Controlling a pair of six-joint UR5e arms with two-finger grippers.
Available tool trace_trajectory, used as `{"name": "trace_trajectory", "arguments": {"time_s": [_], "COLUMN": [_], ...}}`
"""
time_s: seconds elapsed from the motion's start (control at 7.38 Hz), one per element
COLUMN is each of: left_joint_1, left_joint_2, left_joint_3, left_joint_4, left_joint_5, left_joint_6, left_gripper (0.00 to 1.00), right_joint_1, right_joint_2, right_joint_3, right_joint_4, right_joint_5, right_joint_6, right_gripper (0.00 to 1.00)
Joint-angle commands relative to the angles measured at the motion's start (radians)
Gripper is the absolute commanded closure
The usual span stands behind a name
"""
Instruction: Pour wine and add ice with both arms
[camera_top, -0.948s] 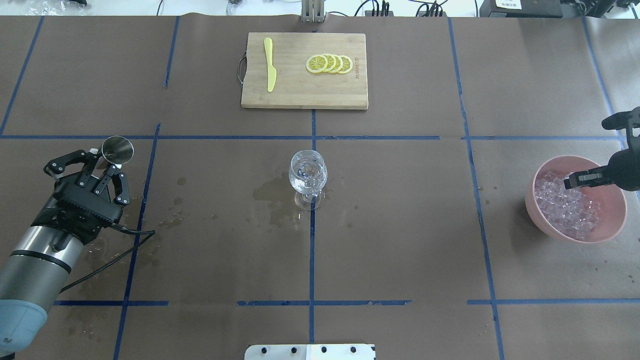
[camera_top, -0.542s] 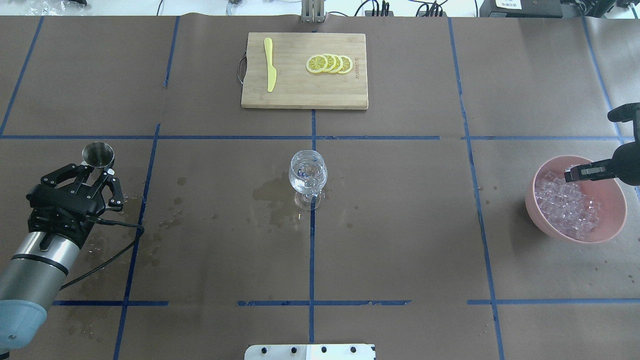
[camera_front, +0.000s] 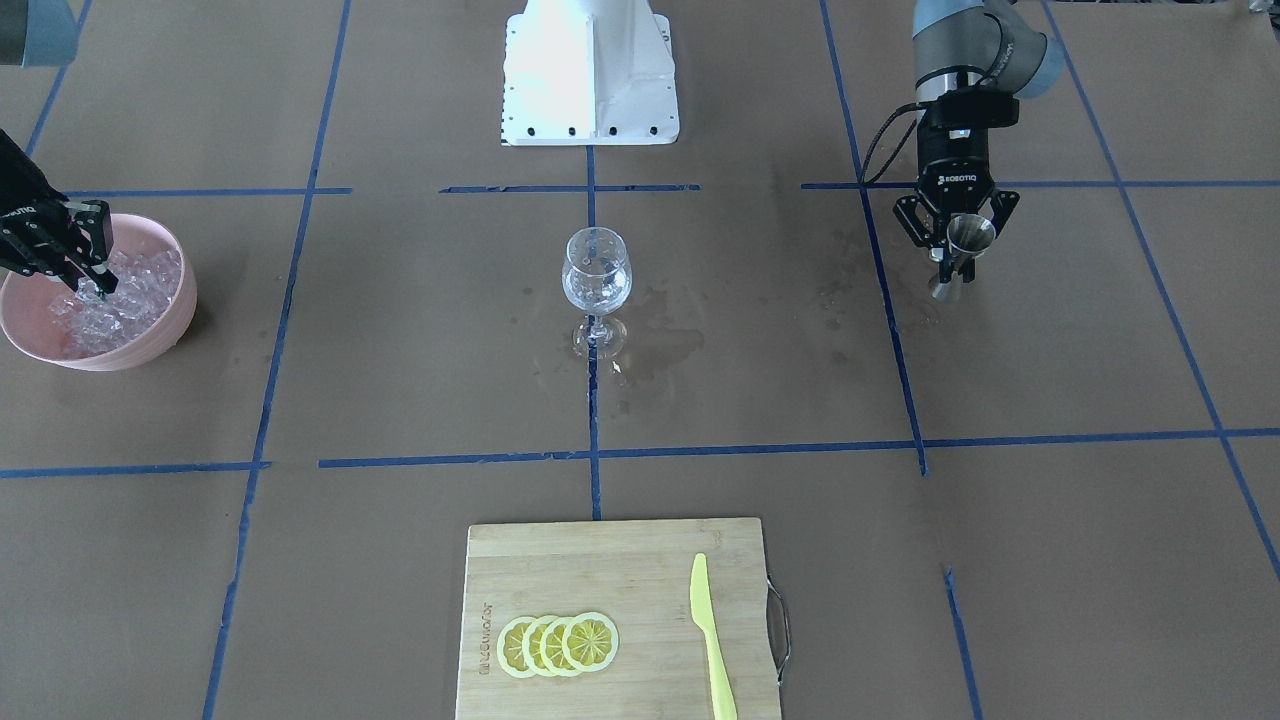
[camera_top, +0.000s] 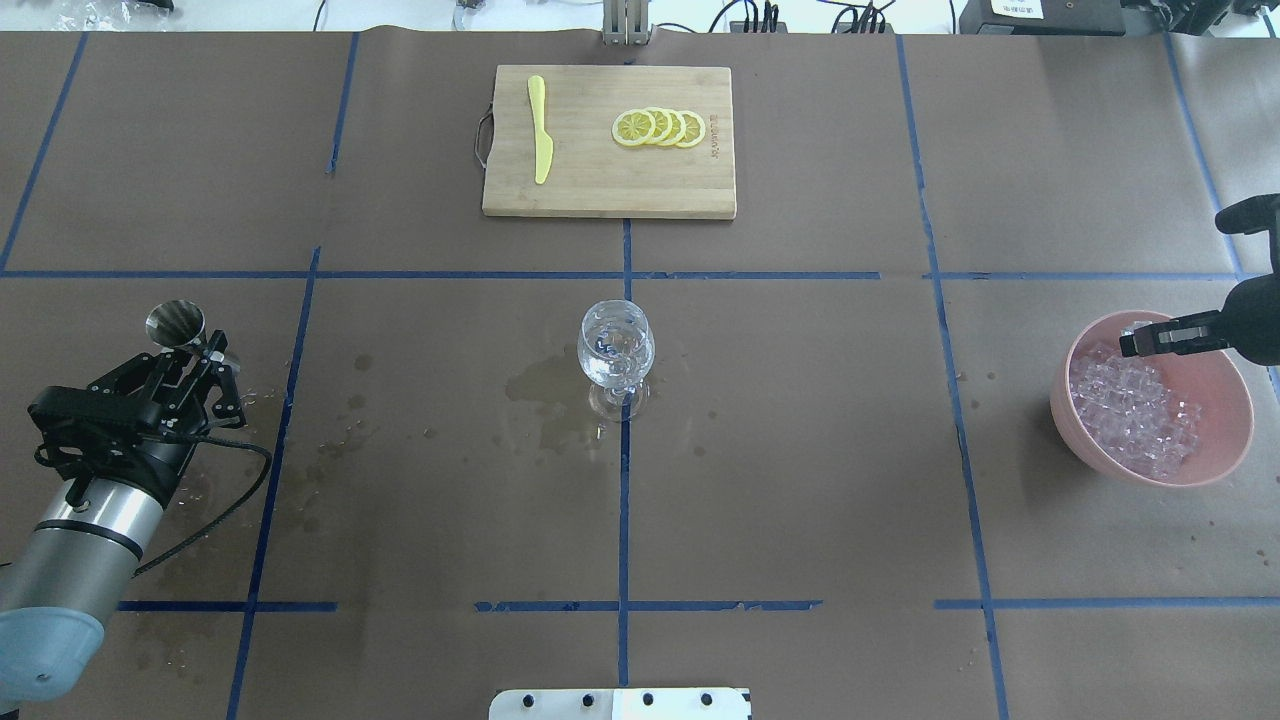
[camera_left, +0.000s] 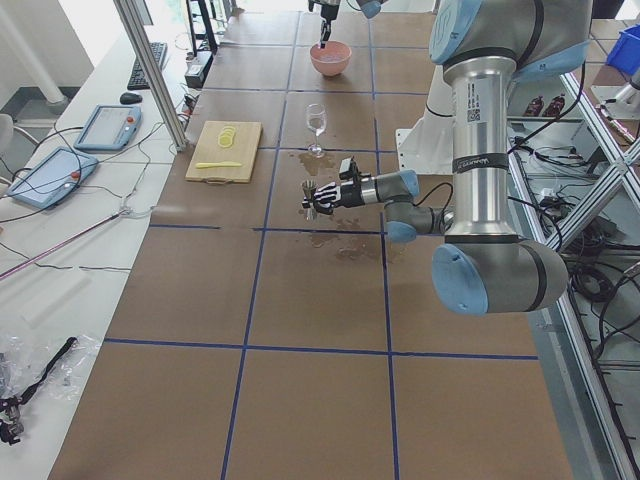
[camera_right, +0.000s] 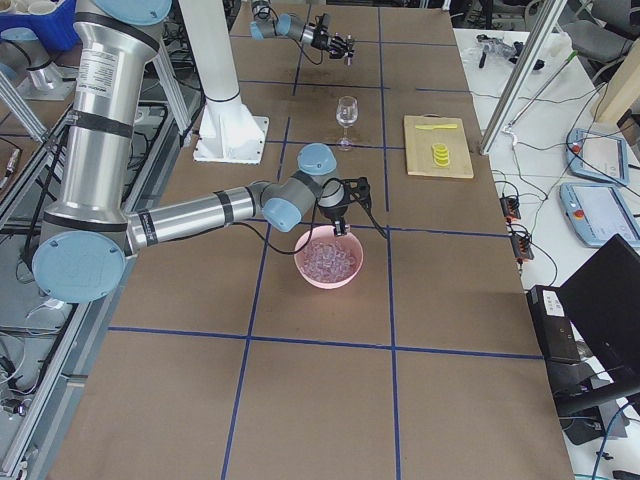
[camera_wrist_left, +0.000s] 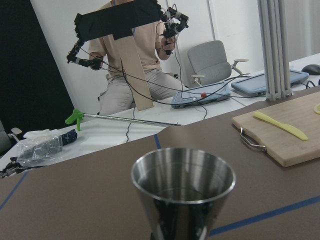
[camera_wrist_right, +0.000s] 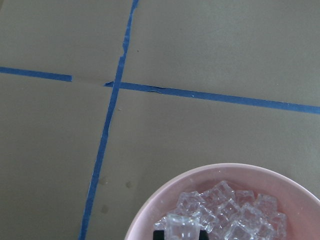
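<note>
My left gripper (camera_top: 205, 352) (camera_front: 955, 255) is shut on a steel jigger (camera_top: 177, 323) (camera_front: 970, 236), held upright low over the table's left side; the left wrist view shows its open cup (camera_wrist_left: 183, 192). The stemmed glass (camera_top: 616, 345) (camera_front: 597, 275) stands at the centre with a little clear wine in it. My right gripper (camera_top: 1128, 343) (camera_front: 88, 283) hangs over the pink bowl (camera_top: 1230, 385) (camera_wrist_right: 220, 170) of ice (camera_top: 1135, 415) (camera_wrist_right: 235, 210). It is shut on one ice cube (camera_wrist_right: 181, 231), just above the heap.
A wooden cutting board (camera_top: 600, 190) with a yellow knife (camera_top: 540, 130) and lemon slices (camera_top: 660, 127) lies at the far middle. Wet stains (camera_top: 545, 385) mark the brown paper left of the glass. The white pedestal (camera_front: 590, 70) is at the robot's edge.
My left gripper has come down, left and back with the jigger, turning it on the way. My right gripper has risen out of the ice heap toward the bowl's far rim.
</note>
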Motion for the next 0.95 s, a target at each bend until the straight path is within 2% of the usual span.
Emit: {"name": "trace_trajectory", "arguments": {"time_s": [0.0,0.27,0.54,0.81], "left_joint_1": [0.022,0.036,0.039,0.055], "left_joint_2": [-0.009,-0.032,-0.034,-0.04], "left_joint_3": [0.008,0.022,0.102,0.123], "left_joint_4": [-0.006,-0.008,-0.008,-0.006], "left_joint_5": [0.035,0.039,0.061,0.101], "left_joint_6": [-0.162,-0.225,-0.248,-0.266], "left_gripper": [1.0,1.0,1.0,1.0], "right_joint_1": [0.002,0.0,0.002,0.0], "right_joint_2": [0.001,0.002,0.004,0.008], "right_joint_3": [0.03,0.036,0.06,0.09], "right_joint_4": [0.0,0.0,0.002,0.002], "right_joint_5": [0.002,0.002,0.003,0.002], "right_joint_6": [0.01,0.012,0.021,0.036], "right_gripper": [1.0,1.0,1.0,1.0]}}
